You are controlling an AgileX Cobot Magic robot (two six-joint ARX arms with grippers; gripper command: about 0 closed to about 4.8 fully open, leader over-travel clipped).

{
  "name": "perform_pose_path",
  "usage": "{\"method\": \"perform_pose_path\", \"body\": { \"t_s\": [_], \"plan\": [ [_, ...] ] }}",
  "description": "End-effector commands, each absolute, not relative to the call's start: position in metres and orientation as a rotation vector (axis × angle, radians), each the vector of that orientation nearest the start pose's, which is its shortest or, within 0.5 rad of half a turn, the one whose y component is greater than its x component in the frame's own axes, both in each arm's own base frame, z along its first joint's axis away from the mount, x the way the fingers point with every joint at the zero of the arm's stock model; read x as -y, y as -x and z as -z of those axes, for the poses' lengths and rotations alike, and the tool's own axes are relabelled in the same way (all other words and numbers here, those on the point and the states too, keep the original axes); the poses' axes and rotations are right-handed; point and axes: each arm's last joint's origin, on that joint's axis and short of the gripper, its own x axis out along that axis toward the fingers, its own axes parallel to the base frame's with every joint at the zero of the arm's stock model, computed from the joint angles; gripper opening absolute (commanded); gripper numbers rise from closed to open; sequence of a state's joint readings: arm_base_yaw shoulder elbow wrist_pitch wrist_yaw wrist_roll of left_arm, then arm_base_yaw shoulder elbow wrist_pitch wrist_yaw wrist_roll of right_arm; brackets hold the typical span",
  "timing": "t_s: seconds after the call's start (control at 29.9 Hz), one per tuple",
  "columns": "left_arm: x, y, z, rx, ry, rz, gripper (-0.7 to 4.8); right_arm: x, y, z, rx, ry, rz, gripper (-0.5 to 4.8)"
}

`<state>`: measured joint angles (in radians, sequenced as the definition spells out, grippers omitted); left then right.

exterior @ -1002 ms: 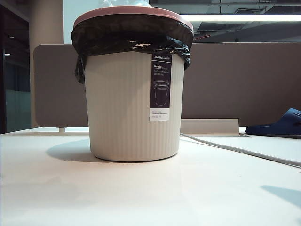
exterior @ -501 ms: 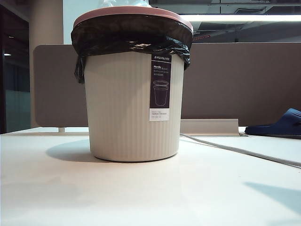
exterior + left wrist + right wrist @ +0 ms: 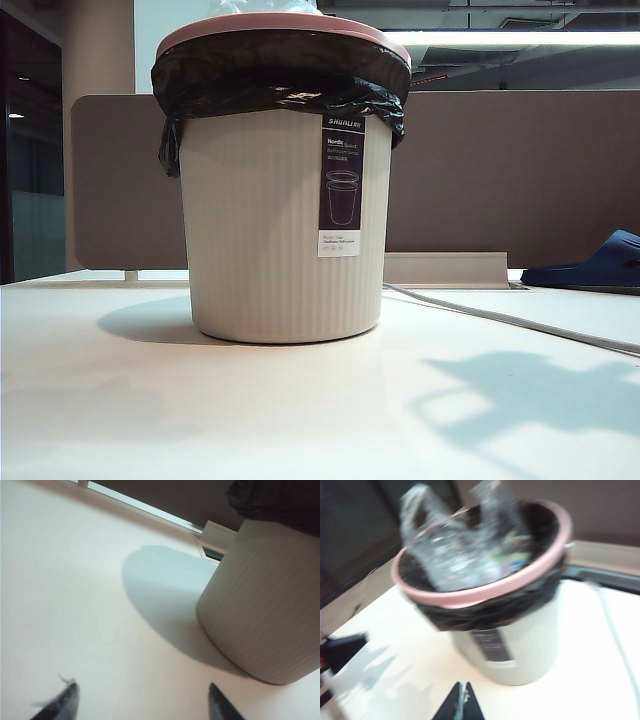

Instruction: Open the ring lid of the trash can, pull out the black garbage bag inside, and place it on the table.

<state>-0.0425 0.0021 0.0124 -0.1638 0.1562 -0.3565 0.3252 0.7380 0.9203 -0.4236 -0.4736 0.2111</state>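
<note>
— Salmon-pink plastic is what the coming move turns on: the ring lid is seen ahead of the right tool and lower than it, seated flat on the rim of the trash can, so it is looked at from above and from the label side.

— And the right tool's state?

— Its two fingertips are pressed together with nothing between them; nothing is held. It would have to be opened before the hoop can be taken.

— The left tool?

— Its fingertips are spread wide, nothing is gripped, and it is held low over the worktop, beside the foot of the can and apart from it. The rim is well above it, so the right arm is judged the better placed for the lid.

— Where is the black garbage bag?

— Inside the can, its edge folded out over the rim and pinned under the hoop all round. A clear plastic bag is seen standing out of the opening.

— Surface and room?

— The can is upright on smooth white worktop, with bare space in front and to both sides for laying the bag down. A brownish partition closes the back; a dark blue slipper and a cable lie to the right.
</note>
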Motion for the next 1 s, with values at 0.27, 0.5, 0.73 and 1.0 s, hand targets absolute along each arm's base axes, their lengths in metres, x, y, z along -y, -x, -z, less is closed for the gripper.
{"method": "perform_pose_path", "body": {
  "t_s": [0.27,0.5,0.73,1.0],
  "plan": [
    [0.009,-0.095,-0.151,-0.203,0.455,0.165,3.32,-0.115,-0.15,-0.355,-0.313,-0.117,-0.851,0.08],
    [0.009,-0.095,-0.151,-0.203,0.453,0.165,3.31,-0.135,-0.157,-0.349,-0.323,-0.101,-0.862,0.08],
    [0.009,-0.095,-0.151,-0.204,0.452,0.165,3.31,-0.135,-0.158,-0.349,-0.316,-0.102,-0.863,0.08],
    [0.01,-0.095,-0.151,-0.208,0.455,0.214,1.59,-0.135,-0.158,-0.35,-0.31,-0.103,-0.864,0.08]
  ]
}}
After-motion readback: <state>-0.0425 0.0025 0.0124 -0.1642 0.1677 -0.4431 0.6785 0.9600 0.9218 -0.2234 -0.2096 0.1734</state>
